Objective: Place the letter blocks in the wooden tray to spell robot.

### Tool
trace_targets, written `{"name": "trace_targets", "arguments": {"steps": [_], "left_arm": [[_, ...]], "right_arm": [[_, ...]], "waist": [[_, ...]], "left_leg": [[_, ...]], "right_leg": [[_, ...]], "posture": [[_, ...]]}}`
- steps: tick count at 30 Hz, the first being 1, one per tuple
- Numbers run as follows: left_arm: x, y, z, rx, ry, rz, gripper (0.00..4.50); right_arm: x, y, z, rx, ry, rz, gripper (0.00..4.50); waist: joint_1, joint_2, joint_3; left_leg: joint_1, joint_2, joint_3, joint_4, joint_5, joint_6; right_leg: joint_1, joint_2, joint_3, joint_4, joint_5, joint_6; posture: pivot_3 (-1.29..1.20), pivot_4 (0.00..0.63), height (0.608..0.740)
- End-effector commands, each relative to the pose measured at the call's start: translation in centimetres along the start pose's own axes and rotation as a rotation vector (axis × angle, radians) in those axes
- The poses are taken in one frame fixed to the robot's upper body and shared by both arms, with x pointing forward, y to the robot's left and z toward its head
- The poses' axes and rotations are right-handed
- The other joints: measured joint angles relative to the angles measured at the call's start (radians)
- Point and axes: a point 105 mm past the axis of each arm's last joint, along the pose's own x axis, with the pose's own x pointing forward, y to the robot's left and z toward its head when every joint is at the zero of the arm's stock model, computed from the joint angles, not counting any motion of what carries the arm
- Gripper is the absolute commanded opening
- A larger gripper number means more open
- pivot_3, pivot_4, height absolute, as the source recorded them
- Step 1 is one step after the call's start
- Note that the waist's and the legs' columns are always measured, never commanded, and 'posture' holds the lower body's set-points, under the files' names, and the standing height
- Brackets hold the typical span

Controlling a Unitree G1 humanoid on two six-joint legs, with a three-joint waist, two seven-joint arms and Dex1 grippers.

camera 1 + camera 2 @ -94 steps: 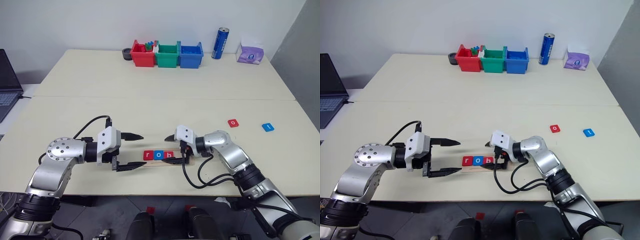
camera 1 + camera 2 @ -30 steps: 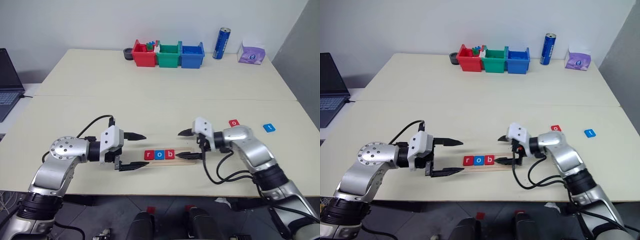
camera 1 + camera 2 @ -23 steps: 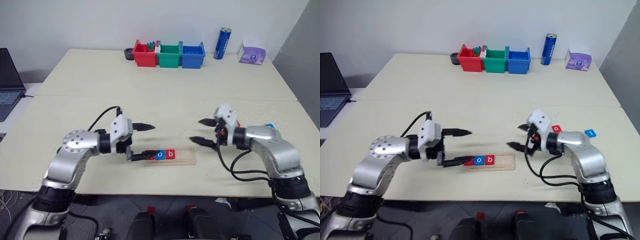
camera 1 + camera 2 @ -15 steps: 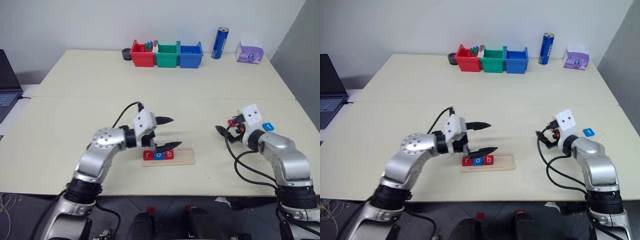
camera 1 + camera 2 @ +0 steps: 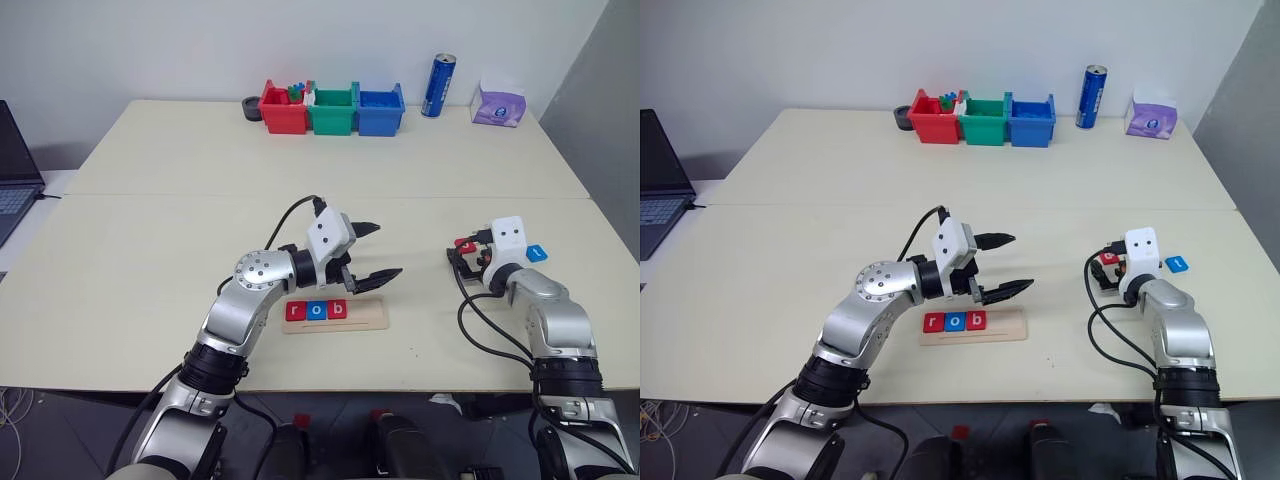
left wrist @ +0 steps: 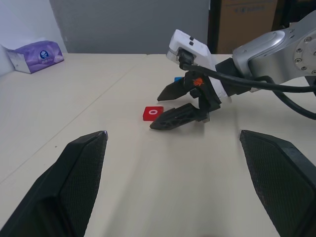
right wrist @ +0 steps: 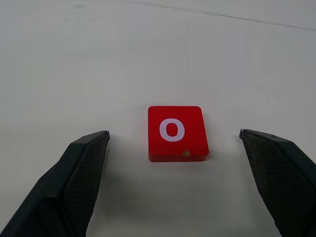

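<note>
The wooden tray [image 5: 362,318] lies near the table's front edge with three letter blocks in its left part: red r [image 5: 294,311], blue o [image 5: 316,311] and red b [image 5: 338,310]. My left gripper [image 5: 378,252] hangs open and empty just beyond the tray's bare right end, pointing right. To the right, a red o block [image 7: 175,132] lies flat on the table. My right gripper [image 5: 462,258] is open around it, one finger [image 7: 84,168] on each side, neither touching. A blue letter block [image 5: 538,254] lies further right.
Red [image 5: 285,108], green [image 5: 333,110] and blue [image 5: 381,110] bins stand in a row at the table's far edge, with a blue can [image 5: 436,86] and a purple tissue pack [image 5: 498,104] to their right. A laptop [image 5: 15,170] sits at the far left.
My right gripper has swung away from the tray to the right and now straddles the red o block. My left gripper has moved right, from left of the tray to past its right end.
</note>
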Motion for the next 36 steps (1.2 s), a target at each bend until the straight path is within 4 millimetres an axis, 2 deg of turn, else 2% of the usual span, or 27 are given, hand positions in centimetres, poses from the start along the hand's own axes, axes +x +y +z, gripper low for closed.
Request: {"name": "trace_targets", "arguments": {"steps": [1,3,5,12,16,18,24,28,32,36], "left_arm": [[0.2,-0.1,0.9,0.034,-0.02,-0.006,4.5],[0.1,-0.2,0.9,0.034,-0.02,-0.006,4.5],[0.1,-0.3,0.9,0.033,-0.02,-0.006,4.5],[0.0,-0.3,1.0,0.03,-0.023,-0.005,4.5],[0.0,-0.4,0.9,0.03,-0.026,-0.01,4.5],[-0.3,-0.7,0.8,0.031,-0.023,-0.025,4.5],[-2.6,-2.5,-0.4,0.022,0.034,-0.113,4.5],[-3.8,-3.6,-1.1,0.015,0.064,-0.173,4.5],[-3.9,-3.9,-1.0,0.01,0.064,-0.198,4.5],[-3.6,-3.7,-0.8,0.016,0.059,-0.198,4.5]], "right_arm": [[0.3,-0.9,1.3,0.021,-0.047,-0.034,4.49],[0.5,-0.9,1.2,0.048,-0.048,-0.034,4.49],[0.5,-1.0,1.1,0.071,-0.048,-0.038,3.96],[0.1,-0.4,0.8,0.072,-0.044,-0.024,1.52],[-0.6,0.1,0.5,0.075,-0.04,-0.027,1.45],[-1.6,0.7,0.3,0.074,-0.026,-0.031,1.45],[-7.6,5.3,-0.5,0.039,0.064,0.076,1.45],[-10.4,7.6,-1.4,0.04,0.137,0.119,1.45],[-11.3,9.9,-1.4,0.077,0.169,0.159,1.45],[-11.2,10.2,-1.7,0.087,0.198,0.155,1.45]], "waist": [[0.0,0.0,0.0],[0.001,0.0,0.0],[0.001,0.0,0.0],[0.001,0.0,0.0],[0.002,0.0,0.0],[0.002,0.001,0.0],[0.0,0.002,-0.001],[0.001,0.002,-0.001],[0.001,0.002,-0.001],[0.001,0.002,-0.001]], "left_leg": [[0.0,0.0,0.0,0.0,0.0,0.0],[0.0,0.0,0.0,0.0,0.0,0.0],[0.0,0.0,0.0,0.0,0.0,0.0],[0.0,0.0,0.0,0.0,0.0,0.0],[0.0,0.0,0.0,0.0,0.0,0.0],[0.0,0.0,-0.001,0.0,0.0,0.0],[-0.001,0.001,-0.002,-0.001,0.0,0.0],[0.0,0.001,-0.003,0.0,0.0,0.0],[0.0,0.001,-0.002,0.0,0.0,0.0],[0.0,0.0,-0.002,0.0,0.0,0.0]], "right_leg": [[0.0,0.0,0.0,0.0,0.0,0.0],[0.0,0.0,0.0,0.0,0.0,0.0],[0.0,0.0,0.0,0.0,0.0,0.0],[0.0,0.0,0.0,0.0,0.0,0.0],[0.0,0.0,0.0,0.0,0.0,0.0],[0.0,0.0,0.0,0.0,0.0,0.0],[0.0,0.0,0.0,0.0,0.0,0.0],[0.0,0.0,0.0,0.0,-0.002,0.003],[0.0,0.0,0.0,0.0,-0.003,0.005],[0.0,0.0,-0.001,0.0,-0.003,0.005]], "posture": [[0.0,0.15,0.74],[0.0,0.15,0.74],[0.0,0.15,0.74],[0.0,0.15,0.74],[0.0,0.15,0.74],[0.0,0.15,0.74],[0.0,0.15,0.74],[0.0,0.15,0.74],[0.0,0.15,0.74],[0.0,0.15,0.74]]}}
